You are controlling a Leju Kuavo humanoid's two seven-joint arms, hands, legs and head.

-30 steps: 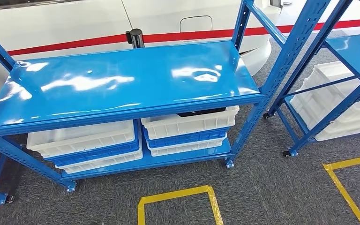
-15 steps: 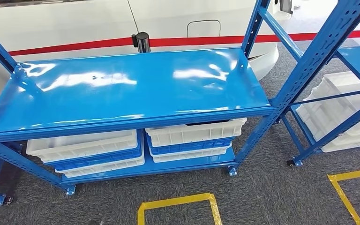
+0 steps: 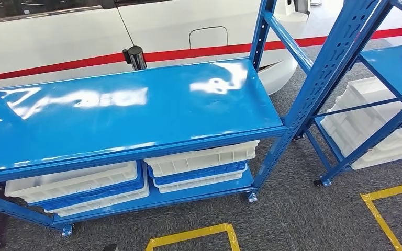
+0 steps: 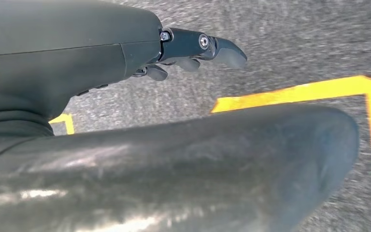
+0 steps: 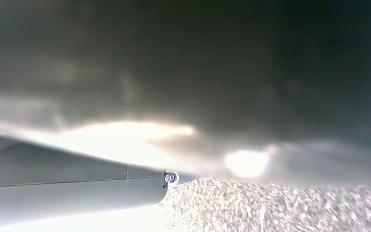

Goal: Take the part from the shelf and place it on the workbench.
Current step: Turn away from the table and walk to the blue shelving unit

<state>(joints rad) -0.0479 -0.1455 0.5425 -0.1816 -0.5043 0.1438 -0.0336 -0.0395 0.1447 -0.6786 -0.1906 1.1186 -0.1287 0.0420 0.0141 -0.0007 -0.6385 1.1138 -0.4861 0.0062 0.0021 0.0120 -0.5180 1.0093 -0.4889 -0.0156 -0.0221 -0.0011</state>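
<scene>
White crates (image 3: 201,158) are stacked under the blue shelf (image 3: 136,112), contents hidden. Left hand (image 4: 125,53) fingers (image 4: 222,50) are held apart, empty; right hand (image 5: 72,186) state cannot be told.

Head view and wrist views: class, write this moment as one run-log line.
phase: facing blue shelf | top: bare | crates: lower level | left hand: hanging, holds nothing | right hand: unclear

Shelf (image 3: 136,117) ahead, stacked bins (image 3: 199,164) beneath (lower tier); second rack (image 3: 377,89) right; vehicle (image 3: 84,31) behind.
</scene>
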